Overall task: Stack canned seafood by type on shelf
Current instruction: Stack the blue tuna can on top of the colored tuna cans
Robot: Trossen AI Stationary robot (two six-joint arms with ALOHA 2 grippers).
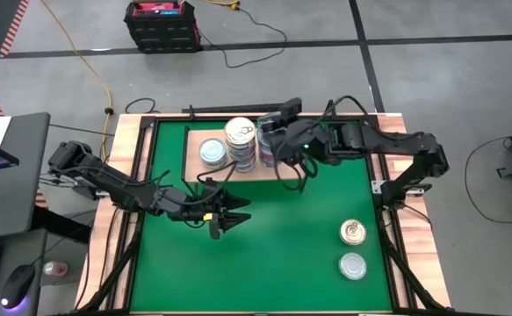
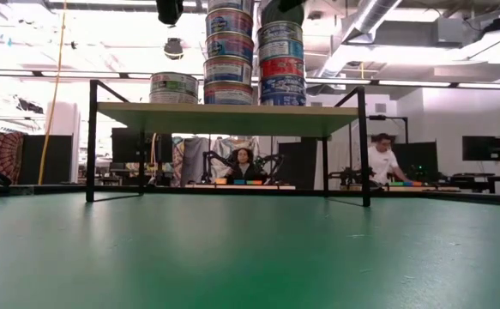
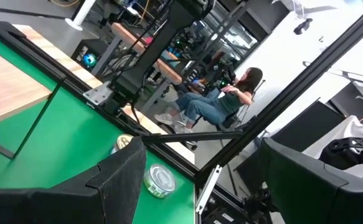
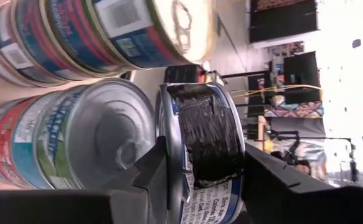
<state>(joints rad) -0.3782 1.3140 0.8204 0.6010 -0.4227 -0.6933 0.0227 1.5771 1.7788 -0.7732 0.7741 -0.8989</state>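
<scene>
The shelf [image 1: 205, 163] stands at the table's far side. On it sit a single can [image 1: 212, 152], a tall gold-topped stack [image 1: 241, 133] and a shorter silver-topped stack [image 2: 281, 64]. My right gripper [image 4: 200, 183] is shut on a blue-rimmed can [image 4: 203, 137], level, just beside and above the silver-topped stack's lid [image 4: 116, 140]. My left gripper [image 1: 229, 216] hovers open over the green table in front of the shelf, nothing between its fingers. A gold can [image 1: 353, 232] and a silver can [image 1: 353, 265] lie flat on the table at the near right. My right gripper pinches the can between its two fingers, one finger [image 4: 153, 171] on the can's lower flat face [image 4: 170, 149] and the other finger [image 4: 271, 180] on its upper face. The fingers reach in roughly level, from the table's right. The can sits level, side wall [image 4: 209, 134] toward the camera. Whether it touches the stack, I cannot tell.
The table's black frame and wooden border [image 1: 131, 149] ring the green surface. The shelf's thin black legs [image 2: 89, 142] leave open room beneath the board. People sit in the room beyond the table [image 2: 243, 163].
</scene>
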